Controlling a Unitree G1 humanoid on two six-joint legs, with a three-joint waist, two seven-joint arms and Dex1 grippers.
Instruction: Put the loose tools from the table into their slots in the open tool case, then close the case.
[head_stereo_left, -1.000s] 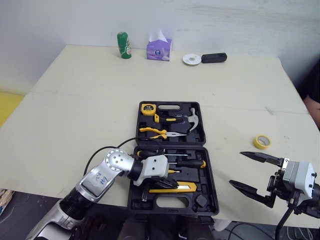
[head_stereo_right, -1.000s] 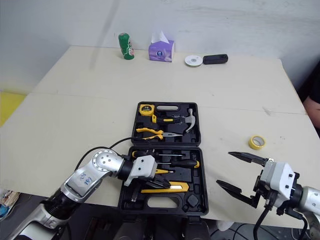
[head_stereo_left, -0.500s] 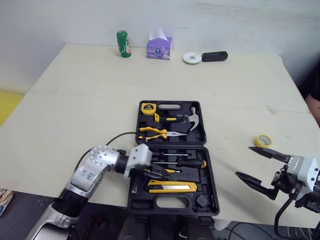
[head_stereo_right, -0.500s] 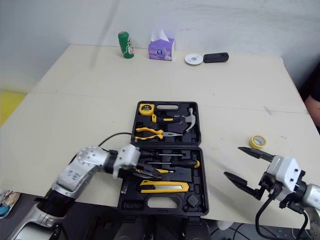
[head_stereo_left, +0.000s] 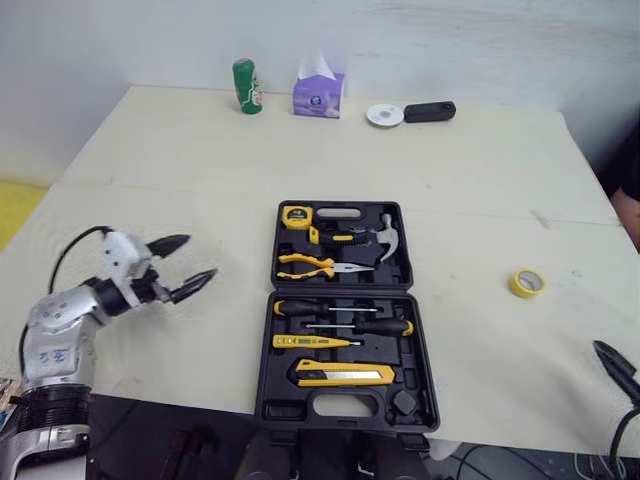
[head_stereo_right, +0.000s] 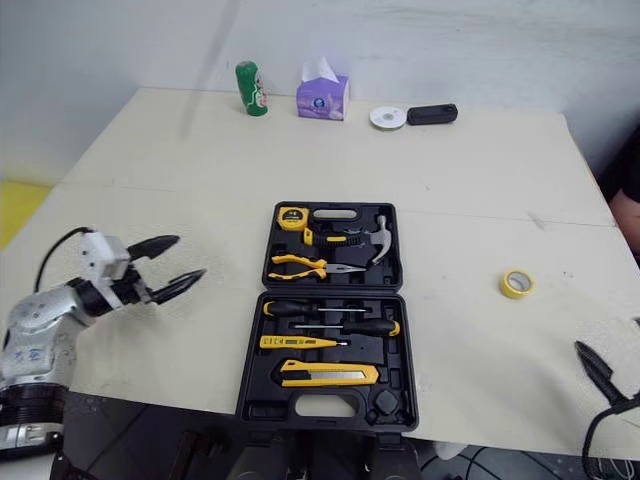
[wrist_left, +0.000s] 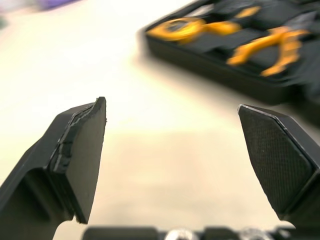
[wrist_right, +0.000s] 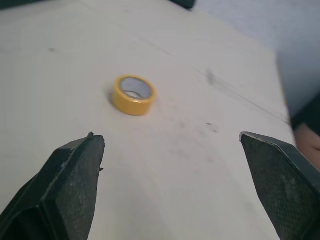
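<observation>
Most slots in centre-frame tool case (head_stereo_left: 266, 392) look filled, lid open, tape roll (head_stereo_left: 527, 283) loose; left gripper (head_stereo_left: 200, 256), right gripper (wrist_right: 171, 140) jaws wide, empty.

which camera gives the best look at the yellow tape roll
The right wrist view: the yellow tape roll lies close ahead of the open right gripper, its hollow core plain. Both eye views show it as a small ring on the table, right of the tool case.
</observation>
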